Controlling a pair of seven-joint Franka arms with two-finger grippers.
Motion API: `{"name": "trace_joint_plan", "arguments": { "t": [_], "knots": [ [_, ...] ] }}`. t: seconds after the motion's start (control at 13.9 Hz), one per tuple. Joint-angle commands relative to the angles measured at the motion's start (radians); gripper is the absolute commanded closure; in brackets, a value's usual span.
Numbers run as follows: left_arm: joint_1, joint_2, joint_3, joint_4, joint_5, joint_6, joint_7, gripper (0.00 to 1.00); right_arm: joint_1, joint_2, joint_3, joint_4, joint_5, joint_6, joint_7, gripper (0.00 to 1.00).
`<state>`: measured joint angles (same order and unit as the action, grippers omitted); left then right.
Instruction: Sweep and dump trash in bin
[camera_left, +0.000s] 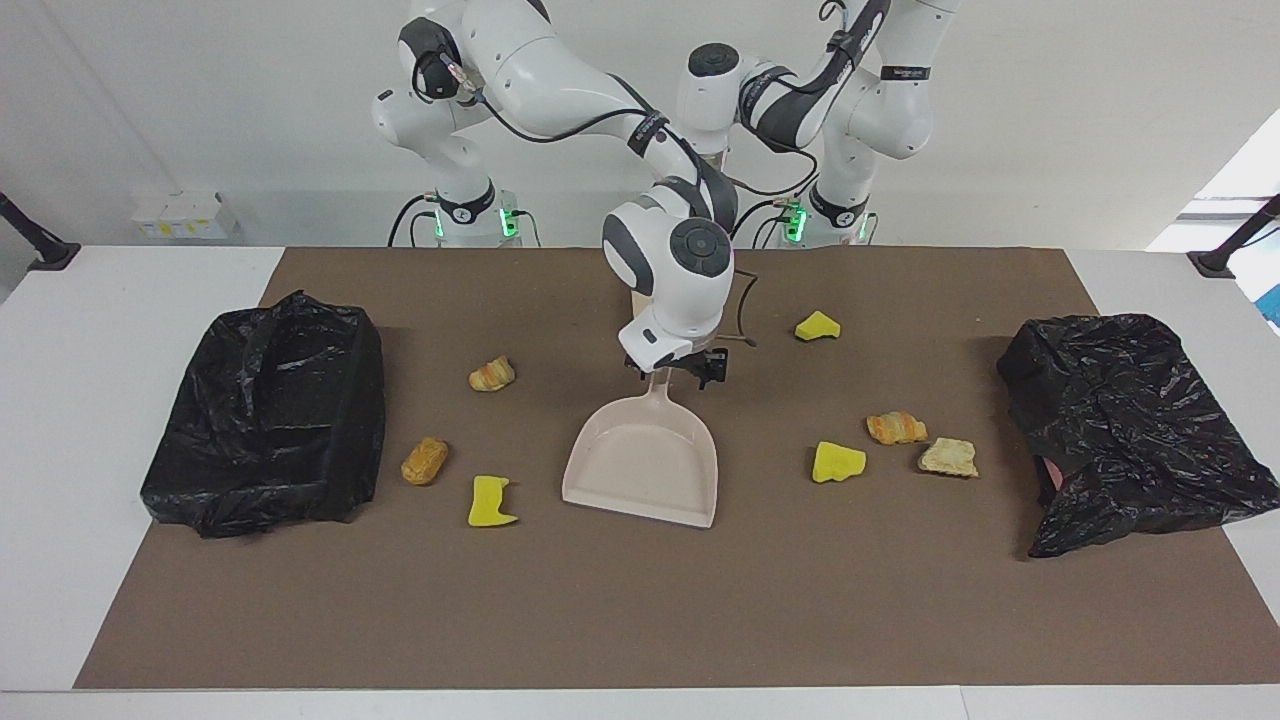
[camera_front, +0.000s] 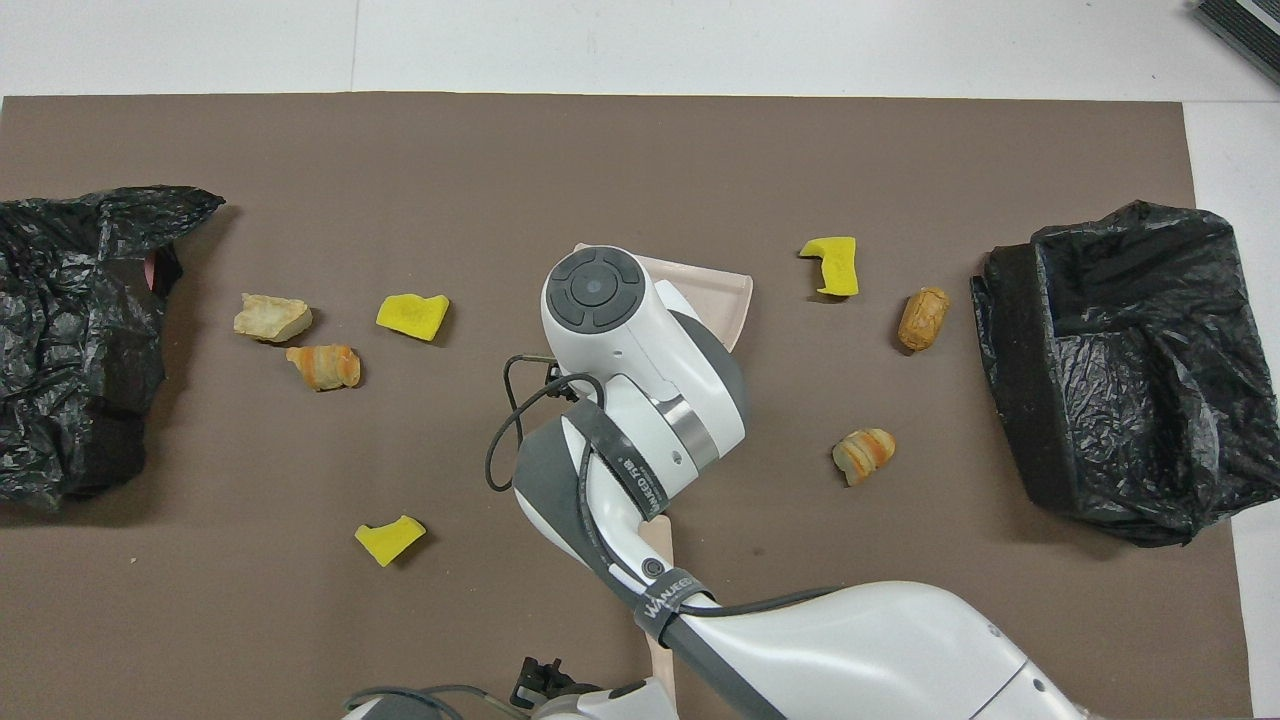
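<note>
R gripper (camera_left: 678, 368) open, holding nothing, right over dustpan handle (camera_left: 660, 385); handle's long axis runs toward robots. L gripper (camera_front: 540, 682) open, moving toward brush handle. We see trash (camera_left: 838, 462) scattered on tabletop (camera_left: 640, 610) both sides of dustpan.

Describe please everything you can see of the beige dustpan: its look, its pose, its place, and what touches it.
The dustpan is pale beige, plastic-looking, with a flat tray, low side walls and a slim handle. It lies flat on the brown mat mid-table, empty, its handle pointing toward the robots. The right gripper stands open at the handle; whether it touches cannot be told. No trash piece touches it.
</note>
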<state>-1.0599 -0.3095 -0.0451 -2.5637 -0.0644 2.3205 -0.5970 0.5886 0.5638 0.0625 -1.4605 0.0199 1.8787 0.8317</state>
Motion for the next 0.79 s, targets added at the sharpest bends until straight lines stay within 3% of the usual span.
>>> {"name": "trace_joint_plan", "arguments": {
  "t": [0.0, 0.22, 0.29, 0.43, 0.72],
  "knots": [
    [-0.044, 0.067, 0.017, 0.006, -0.002, 0.094, -0.066, 0.00, -0.004, -0.044, 0.002, -0.058, 0.014, 0.028, 0.029, 0.15],
    [-0.052, 0.147, 0.016, 0.057, -0.002, 0.144, -0.096, 0.00, -0.006, -0.042, 0.002, -0.060, 0.014, 0.033, 0.030, 0.57],
    [-0.052, 0.150, 0.016, 0.065, -0.002, 0.151, -0.106, 0.00, -0.009, -0.042, 0.002, -0.060, 0.014, 0.033, 0.030, 0.67],
    [-0.052, 0.158, 0.016, 0.068, -0.002, 0.155, -0.106, 0.00, -0.010, -0.044, 0.002, -0.061, 0.014, 0.031, 0.026, 0.97],
    [-0.084, 0.199, 0.014, 0.071, -0.002, 0.183, -0.174, 0.04, -0.013, -0.068, 0.002, -0.058, -0.004, 0.017, -0.058, 1.00]
  ]
}}
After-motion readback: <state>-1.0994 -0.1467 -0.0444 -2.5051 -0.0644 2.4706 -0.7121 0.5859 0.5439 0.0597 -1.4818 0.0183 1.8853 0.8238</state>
